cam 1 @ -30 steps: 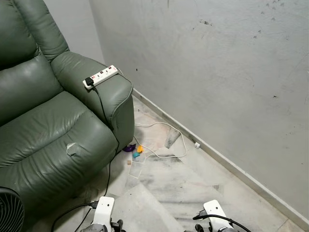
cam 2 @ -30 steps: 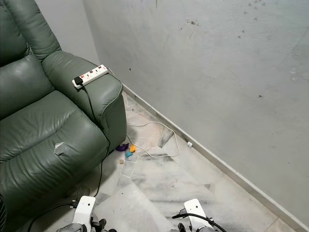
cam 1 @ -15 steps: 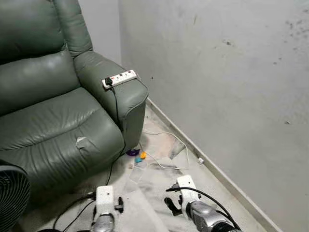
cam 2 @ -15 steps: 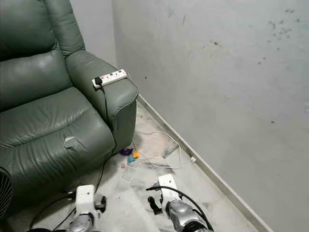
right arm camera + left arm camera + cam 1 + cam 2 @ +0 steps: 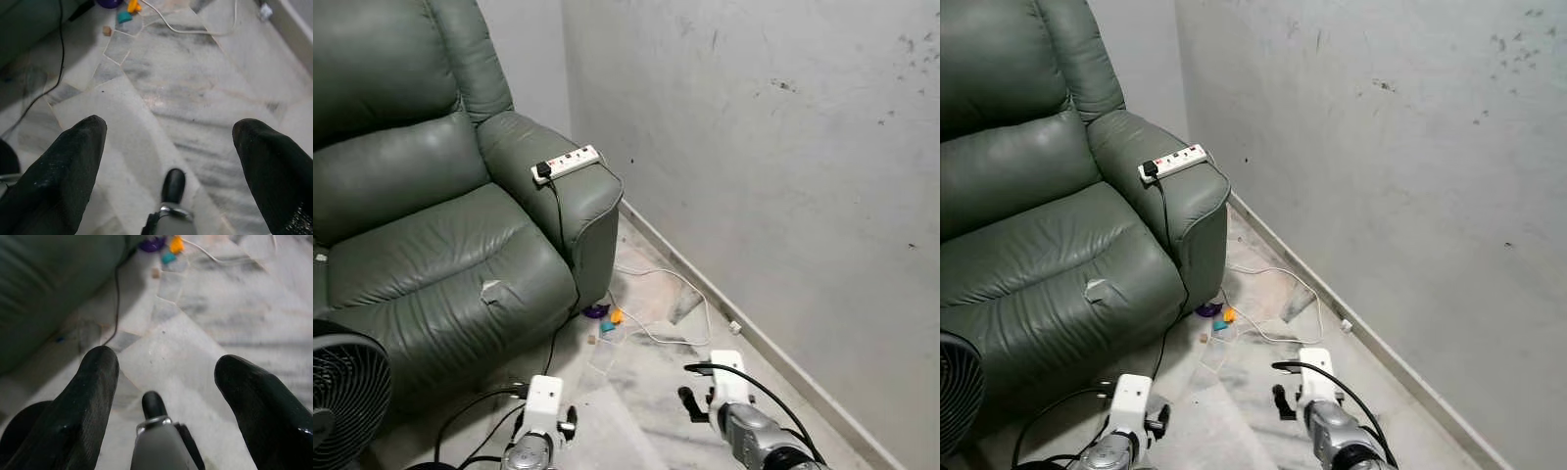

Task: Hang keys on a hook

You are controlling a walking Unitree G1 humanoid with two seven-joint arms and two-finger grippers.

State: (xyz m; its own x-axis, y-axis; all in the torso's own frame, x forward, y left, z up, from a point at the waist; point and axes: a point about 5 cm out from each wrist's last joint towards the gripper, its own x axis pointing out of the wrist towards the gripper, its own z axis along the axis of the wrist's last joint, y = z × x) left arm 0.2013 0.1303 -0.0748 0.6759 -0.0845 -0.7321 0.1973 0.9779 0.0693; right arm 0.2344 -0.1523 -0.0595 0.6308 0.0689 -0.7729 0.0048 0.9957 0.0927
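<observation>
Indoors, a dark green leather armchair (image 5: 431, 225) fills the left of the scene, with a white power strip (image 5: 568, 163) lying on its right armrest and a black cable running down to the floor. A black fan (image 5: 347, 397) sits at the near left. A grey, scuffed wall (image 5: 783, 176) runs along the right. On the marble floor (image 5: 636, 411) beside the armchair lie a white cord (image 5: 671, 308) and a few small coloured bits, purple, orange and teal (image 5: 605, 315). Both arms hang low over the floor at the near edge. The left gripper (image 5: 166, 387) has its fingers (image 5: 88, 396) spread wide apart with nothing between them; the right gripper (image 5: 171, 152) likewise has its fingers (image 5: 63, 166) wide apart and empty. No keys and no hook can be made out here, so their place cannot be told. As a judgement, keys would be light, hard and loose, prone to swing and slip, so pinching the ring or the bunched blades firmly would likely hold best.
</observation>
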